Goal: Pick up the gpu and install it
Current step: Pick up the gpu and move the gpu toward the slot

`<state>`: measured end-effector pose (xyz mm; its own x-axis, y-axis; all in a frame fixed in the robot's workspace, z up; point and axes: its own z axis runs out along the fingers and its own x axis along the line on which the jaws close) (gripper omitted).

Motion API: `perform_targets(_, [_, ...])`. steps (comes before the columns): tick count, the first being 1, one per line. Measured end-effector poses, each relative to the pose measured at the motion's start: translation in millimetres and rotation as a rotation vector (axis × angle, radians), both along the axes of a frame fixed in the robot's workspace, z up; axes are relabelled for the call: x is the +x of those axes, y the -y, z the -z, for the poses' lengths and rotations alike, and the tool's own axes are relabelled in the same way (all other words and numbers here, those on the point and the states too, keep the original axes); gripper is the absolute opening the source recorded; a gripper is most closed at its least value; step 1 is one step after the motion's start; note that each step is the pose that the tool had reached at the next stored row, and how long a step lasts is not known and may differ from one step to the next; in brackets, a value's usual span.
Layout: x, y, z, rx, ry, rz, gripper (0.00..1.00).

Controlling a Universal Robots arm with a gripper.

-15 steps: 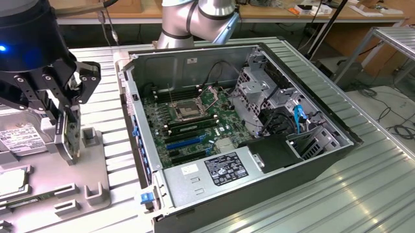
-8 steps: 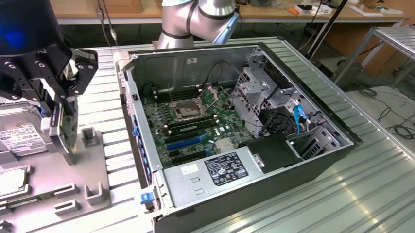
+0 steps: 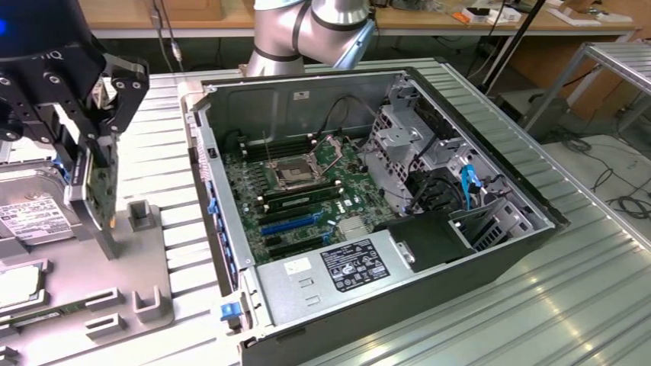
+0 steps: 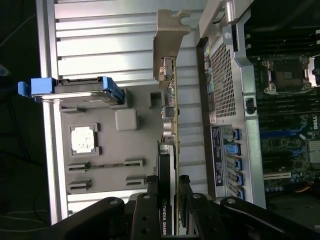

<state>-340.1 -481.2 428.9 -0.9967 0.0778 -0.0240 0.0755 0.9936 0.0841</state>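
Black tool [image 4: 168, 184] pinches gpu [image 4: 169, 125] edge-on, card label reads "NVIDIA QUADR", silver bracket [image 4: 170, 35] at far end, by grey tray [image 3: 152, 267], open case [image 3: 305, 95] alongside on table [image 3: 569, 305].

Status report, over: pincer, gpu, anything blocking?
Pincer shut on gpu. Card upright over grey fixture tray, outside computer case. Case open; no obstruction seen between.

Arm [image 3: 305, 30]: silver-grey metal tube, rounded joint housings, light blue caps. Gripper [image 3: 90, 156]: matte black boxy body, white lettering [image 3: 46, 55] ending "IQ", blue glow [image 3: 5, 27] at its far left corner. Fingers [image 4: 145, 215]: black bar linkages, flat-sided, rounded ends, round pivot pins and holes at each joint.
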Motion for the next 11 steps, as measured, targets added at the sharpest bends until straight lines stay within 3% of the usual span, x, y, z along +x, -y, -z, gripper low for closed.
perform_targets(3, [-0.3, 0.0, -5.1, -0.0001, -0.0001, 0.0, 0.27])
perform_targets(11, [-0.3, 0.0, -5.8, -0.0002, -0.0003, 0.0, 0.27])
